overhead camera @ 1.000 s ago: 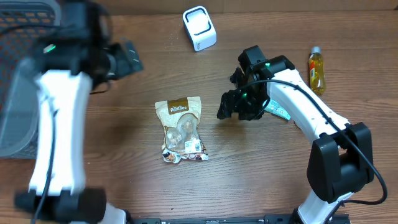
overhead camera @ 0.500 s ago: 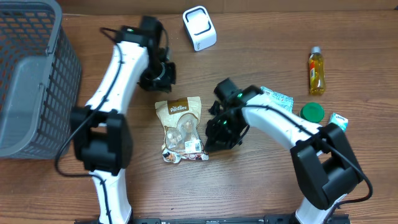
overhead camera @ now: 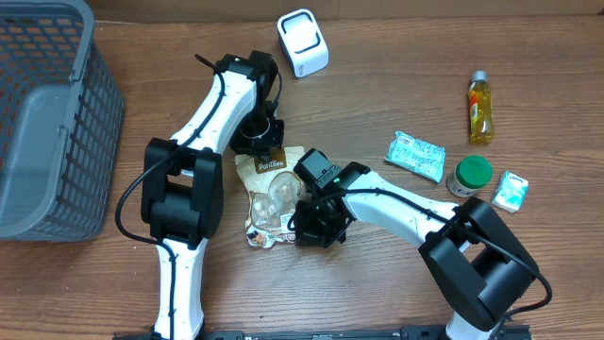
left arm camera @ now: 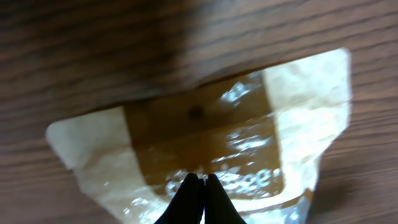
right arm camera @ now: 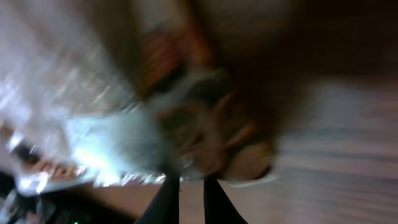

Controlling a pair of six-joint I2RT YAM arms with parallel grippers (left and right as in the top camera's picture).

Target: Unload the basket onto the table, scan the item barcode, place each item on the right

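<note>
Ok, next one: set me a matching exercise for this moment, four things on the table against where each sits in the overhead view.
Things:
1. grey basket
2. white scanner
3. yellow bottle
4. snack pouch

Places in the overhead view:
a. far right, upper half
b. centre of the view
c. left edge
d. top, near the middle

Pairs: 1-c, 2-d, 3-a, 4-b

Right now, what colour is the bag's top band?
Brown; the band shows best in the left wrist view.
</note>
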